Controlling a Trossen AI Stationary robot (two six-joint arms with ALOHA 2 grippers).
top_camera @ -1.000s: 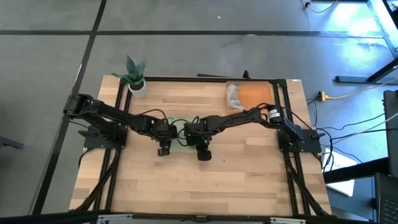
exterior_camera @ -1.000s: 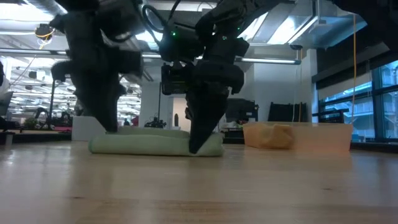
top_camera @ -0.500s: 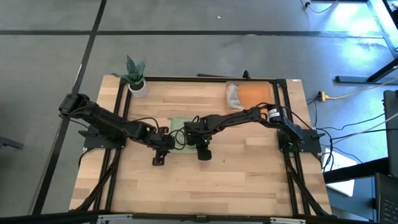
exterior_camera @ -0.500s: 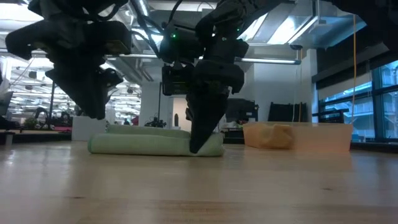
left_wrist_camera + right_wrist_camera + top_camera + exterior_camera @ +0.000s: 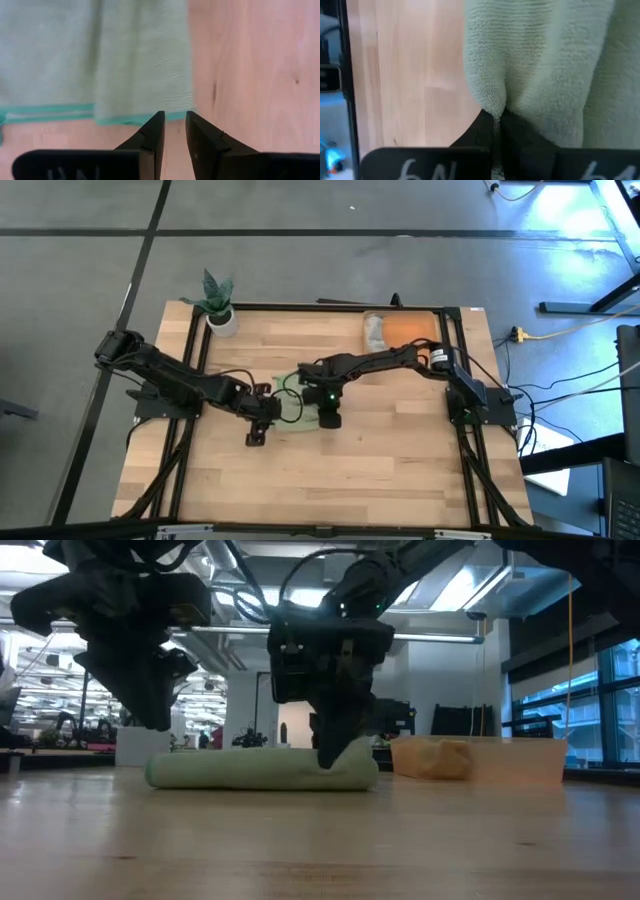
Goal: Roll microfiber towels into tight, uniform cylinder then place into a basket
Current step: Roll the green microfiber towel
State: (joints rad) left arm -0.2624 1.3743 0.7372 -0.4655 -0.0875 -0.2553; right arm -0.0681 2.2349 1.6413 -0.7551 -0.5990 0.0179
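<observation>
- Towel (image 5: pixel 255 773), green, centre frame: soft, light, floppy; best pinched at an edge fold.
- Right gripper (image 5: pixel 496 117) clamped on towel edge.
- Left gripper (image 5: pixel 174 131) slightly parted, empty, near the hem.

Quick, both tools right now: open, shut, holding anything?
Left tool: fingers slightly apart, holding nothing, just short of the green towel's edge.
Right tool: shut, pinching a fold of the green towel.

two arms, two grippers: left gripper (image 5: pixel 256 437), right gripper (image 5: pixel 329 418). two towels: green towel (image 5: pixel 291 402), grey towel (image 5: pixel 374 333). one basket (image 5: pixel 414 332). one plant pot (image 5: pixel 222 320). one table (image 5: pixel 340 470).
</observation>
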